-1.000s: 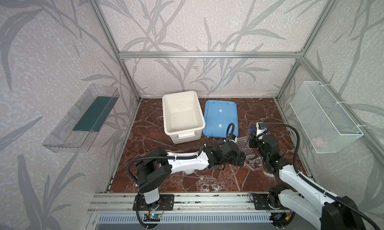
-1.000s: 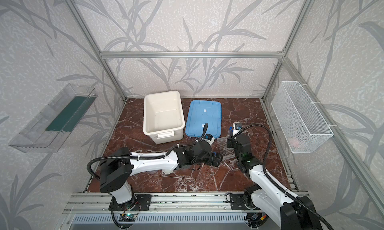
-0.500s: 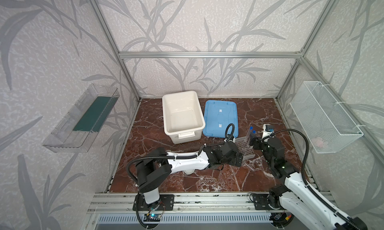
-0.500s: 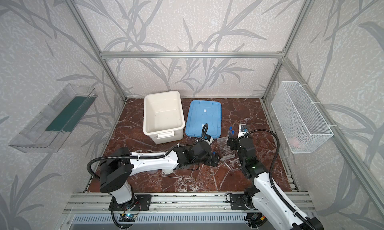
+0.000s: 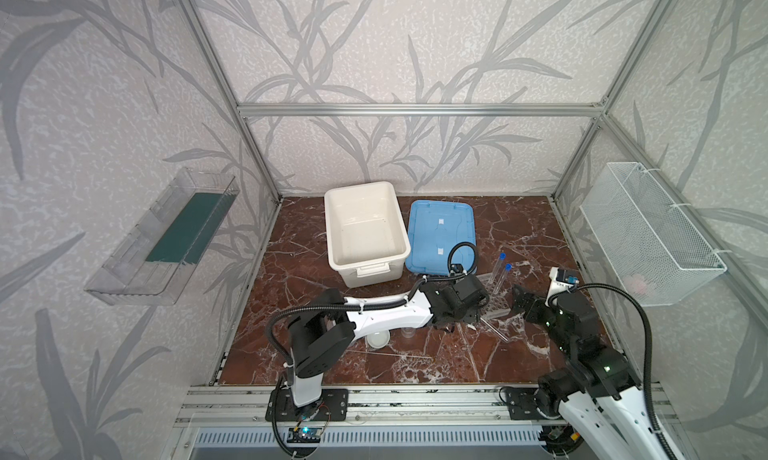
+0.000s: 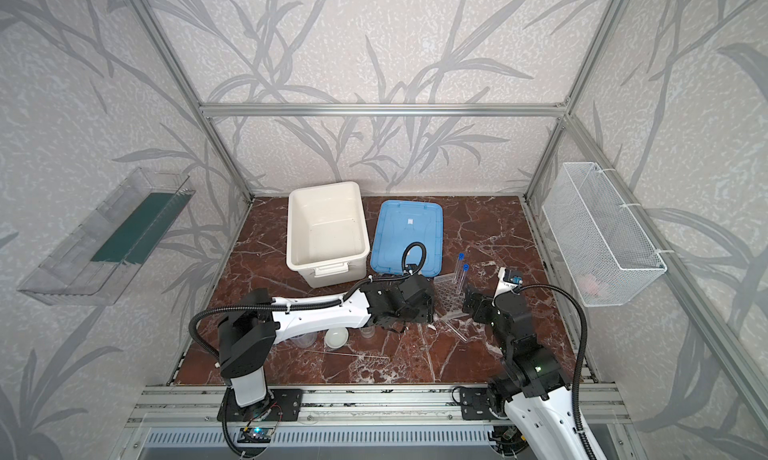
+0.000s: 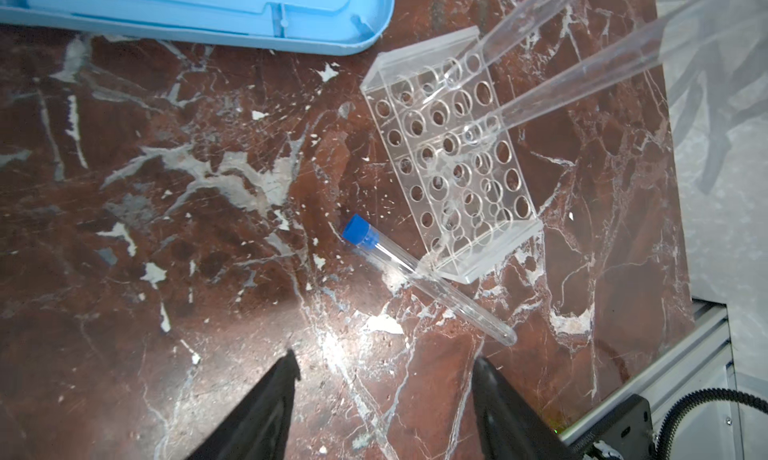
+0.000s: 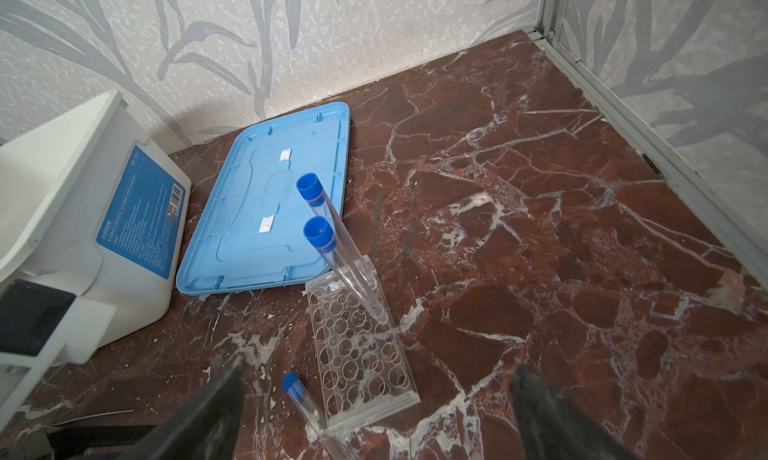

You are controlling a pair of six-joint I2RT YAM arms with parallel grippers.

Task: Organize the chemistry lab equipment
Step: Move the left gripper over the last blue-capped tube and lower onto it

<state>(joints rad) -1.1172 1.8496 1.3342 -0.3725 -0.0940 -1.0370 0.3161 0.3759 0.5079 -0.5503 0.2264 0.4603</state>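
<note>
Marble top [image 8: 540,229]: clear holed rack [image 8: 360,356]; bin label [image 8: 137,213] illegible.

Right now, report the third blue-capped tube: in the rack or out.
Out. The third tube lies flat on the marble by a corner of the rack, in no hole.

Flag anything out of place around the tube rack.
One blue-capped tube lies flat on the marble tabletop by the clear rack's corner, while the other two tubes stand in its holes. Nothing looks spilled or broken.
</note>
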